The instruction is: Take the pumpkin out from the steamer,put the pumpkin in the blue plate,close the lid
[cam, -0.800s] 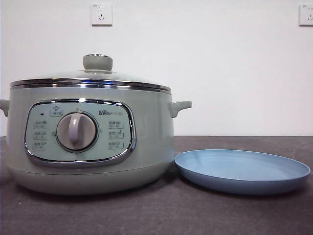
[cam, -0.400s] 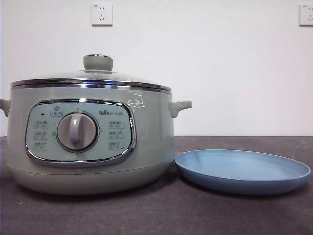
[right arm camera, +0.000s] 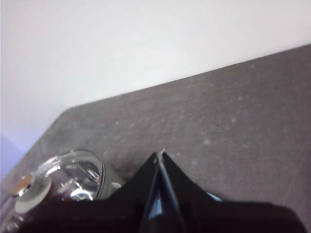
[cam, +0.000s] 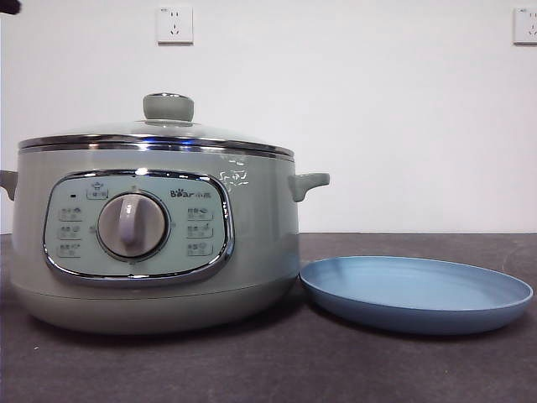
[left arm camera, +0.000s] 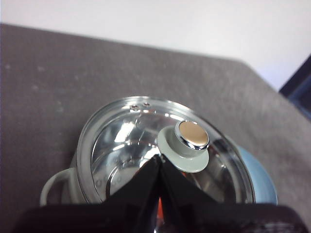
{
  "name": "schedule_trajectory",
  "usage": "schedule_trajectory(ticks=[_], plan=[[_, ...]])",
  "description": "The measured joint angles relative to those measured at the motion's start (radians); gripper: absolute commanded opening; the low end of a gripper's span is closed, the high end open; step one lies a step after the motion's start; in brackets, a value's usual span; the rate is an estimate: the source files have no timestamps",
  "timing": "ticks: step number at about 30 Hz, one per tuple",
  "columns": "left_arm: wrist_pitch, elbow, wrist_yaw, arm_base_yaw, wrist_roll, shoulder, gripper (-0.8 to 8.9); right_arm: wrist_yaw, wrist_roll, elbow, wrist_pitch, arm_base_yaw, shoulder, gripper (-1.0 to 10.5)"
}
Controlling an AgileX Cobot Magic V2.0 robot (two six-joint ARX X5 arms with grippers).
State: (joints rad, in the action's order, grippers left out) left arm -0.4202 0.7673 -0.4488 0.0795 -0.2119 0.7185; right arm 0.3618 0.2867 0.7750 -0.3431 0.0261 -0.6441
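The sage-green steamer (cam: pixel 168 277) stands at the left of the table with the glass lid (cam: pixel 151 133) shut on it and the knob (cam: pixel 168 107) on top. The blue plate (cam: pixel 415 315) lies empty to its right, close to the pot. My left gripper (left arm camera: pixel 159 158) is shut and empty, high above the lid (left arm camera: pixel 126 141), well to the left of the knob (left arm camera: pixel 189 145). A sliver of orange, the pumpkin (left arm camera: pixel 158 211), shows through the glass between the jaws. My right gripper (right arm camera: pixel 160 154) is shut and empty above the table, with the lid (right arm camera: pixel 77 172) off to its side.
A black arm tip (cam: pixel 8 5) shows in the front view's top left corner. Two wall sockets (cam: pixel 174 24) sit on the white wall behind. The dark grey table (cam: pixel 377 369) runs in front of the pot and plate. The plate's edge (left arm camera: pixel 265 187) shows beyond the pot.
A black arm tip has come into the top left corner of the front view. The steamer, lid and plate have not moved.
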Motion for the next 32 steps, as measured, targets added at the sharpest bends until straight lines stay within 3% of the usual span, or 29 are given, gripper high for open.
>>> schedule_trajectory(ticks=[4,7,11,12,23,28,32], plan=[[-0.106,0.109,0.0,0.0,0.054,0.105,-0.04,0.079,-0.112,0.106,-0.117,0.0,-0.114,0.0],[-0.153,0.161,-0.027,0.0,0.073,0.149,0.31,0.102,-0.171,0.149,-0.193,0.0,-0.188,1.8],[-0.156,0.171,-0.051,0.001,0.089,0.159,4.1,0.108,-0.198,0.15,-0.23,0.0,-0.231,3.9],[-0.156,0.171,-0.052,0.003,0.09,0.159,4.34,0.108,-0.201,0.15,-0.232,0.0,-0.233,4.0],[-0.048,0.183,-0.039,0.151,0.068,0.203,4.36,0.108,-0.205,0.151,-0.251,0.0,-0.233,4.1],[-0.058,0.258,0.058,0.28,0.069,0.314,4.36,0.108,-0.205,0.151,-0.256,0.0,-0.233,4.1],[-0.107,0.327,0.196,0.365,0.111,0.416,4.36,0.107,-0.205,0.151,-0.271,0.0,-0.233,4.1]])
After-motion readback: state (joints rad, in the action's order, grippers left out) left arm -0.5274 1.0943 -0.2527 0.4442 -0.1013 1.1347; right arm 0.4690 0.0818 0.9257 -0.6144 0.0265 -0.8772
